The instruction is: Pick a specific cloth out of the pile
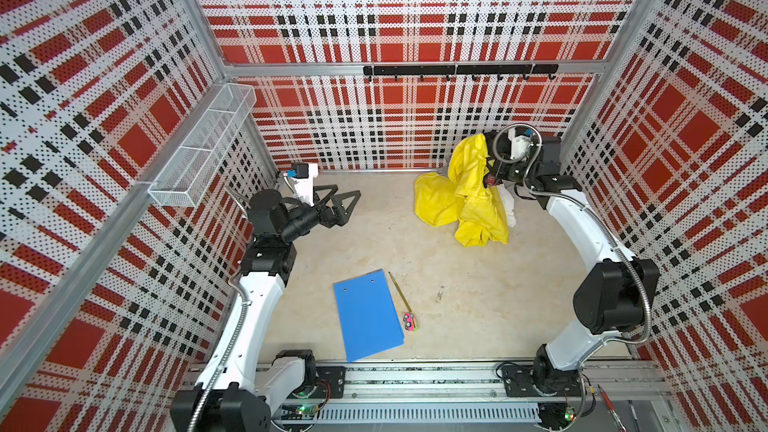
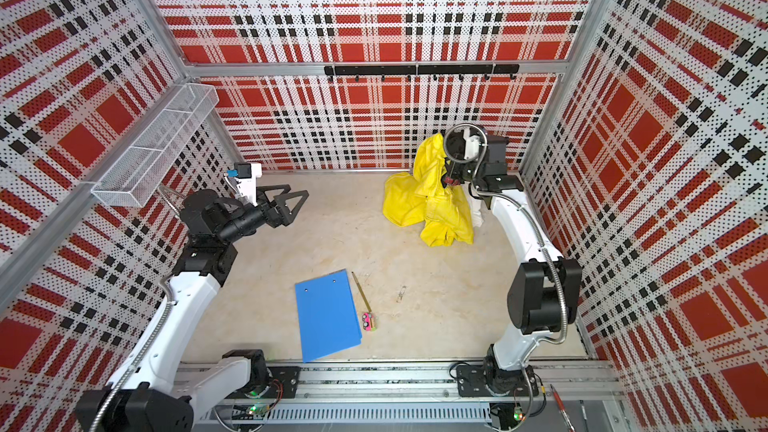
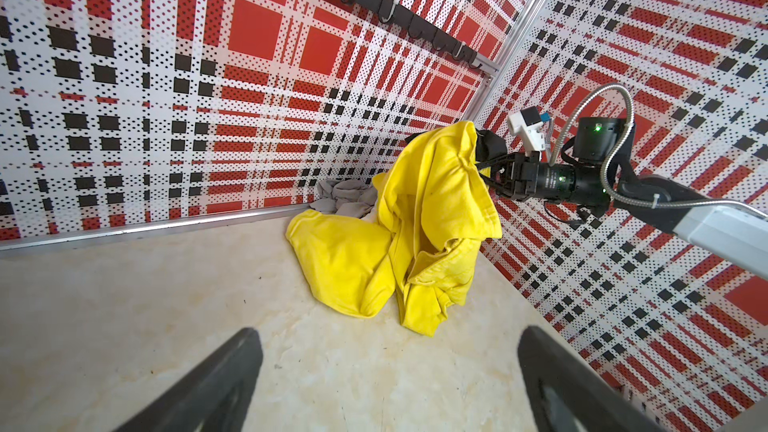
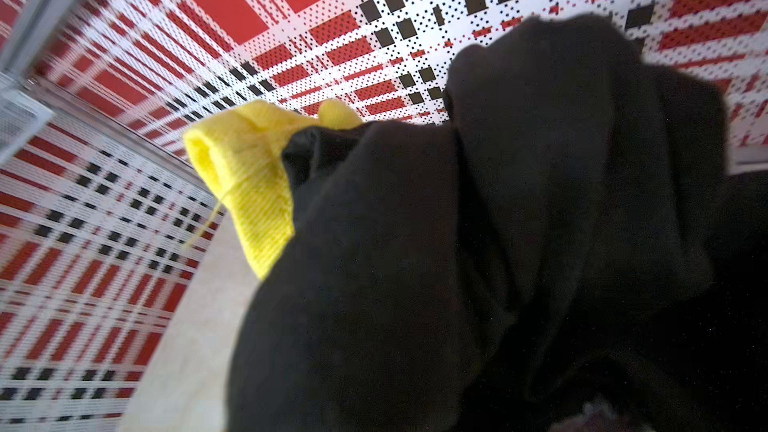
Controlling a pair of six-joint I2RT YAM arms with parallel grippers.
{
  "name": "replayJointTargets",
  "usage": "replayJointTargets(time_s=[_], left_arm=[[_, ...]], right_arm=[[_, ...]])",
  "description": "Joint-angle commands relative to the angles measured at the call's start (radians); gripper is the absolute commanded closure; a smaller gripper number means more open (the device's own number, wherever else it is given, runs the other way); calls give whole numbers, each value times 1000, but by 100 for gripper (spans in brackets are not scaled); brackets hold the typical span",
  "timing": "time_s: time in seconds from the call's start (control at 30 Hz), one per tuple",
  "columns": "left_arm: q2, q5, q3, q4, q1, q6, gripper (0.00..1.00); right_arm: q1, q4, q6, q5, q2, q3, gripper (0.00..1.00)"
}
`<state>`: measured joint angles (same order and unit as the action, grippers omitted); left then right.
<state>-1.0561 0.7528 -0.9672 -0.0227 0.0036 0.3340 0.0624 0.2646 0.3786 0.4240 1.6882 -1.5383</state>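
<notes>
We saw only a strip of the large, plain white cloth. It lay wrinkled on the table at the right-hand edge of the pile, pressed against the bright yellow garment and just beside the right arm's white forearm. Most of it was covered by the yellow fabric.

The pile sat in the far right corner of the beige, marbled tabletop, against the plaid walls. Part of the yellow garment was raised clear of the table and hung from the right gripper, while the rest slumped on the surface. A black garment with a patch of red print was bunched at the same gripper and filled most of the right wrist view. That gripper's fingers were buried in fabric, clenched on the yellow garment. We could not tell whether the black one was pinched too. Behind the yellow heap, a pale grey garment lay crumpled at the foot of the back wall.

Well apart, on the left side, the left gripper hovered over the table with its dark triangular fingers spread wide and released.

Nearer the front lay a flat blue folder. Just beside it were a thin yellow pencil and a small pink toy car. A white wire-mesh basket hung on the left wall, and a black hook rail ran along the back wall.
</notes>
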Motion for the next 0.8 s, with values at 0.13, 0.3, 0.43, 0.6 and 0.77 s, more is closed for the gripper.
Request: replayJointTargets(time_s=[0.13,0.3,0.43,0.6,0.77], left_arm=[[-4,11,7,-29,-10,4,1],[-12,10,5,-28,-17,4,1],[-16,8,7,-28,-18,4,1],[-27,10,5,-28,-23,5,1],[-25,-1,7,-23,-31,5,1]], right_arm=[[-58,-403,252,283,130,106,99],[3,-196,100,128,255,-38,97],[64,-123,53,39,349,-134,97],[149,57,-23,-109,505,-339,95],[184,164,-50,-285,556,-387,88]])
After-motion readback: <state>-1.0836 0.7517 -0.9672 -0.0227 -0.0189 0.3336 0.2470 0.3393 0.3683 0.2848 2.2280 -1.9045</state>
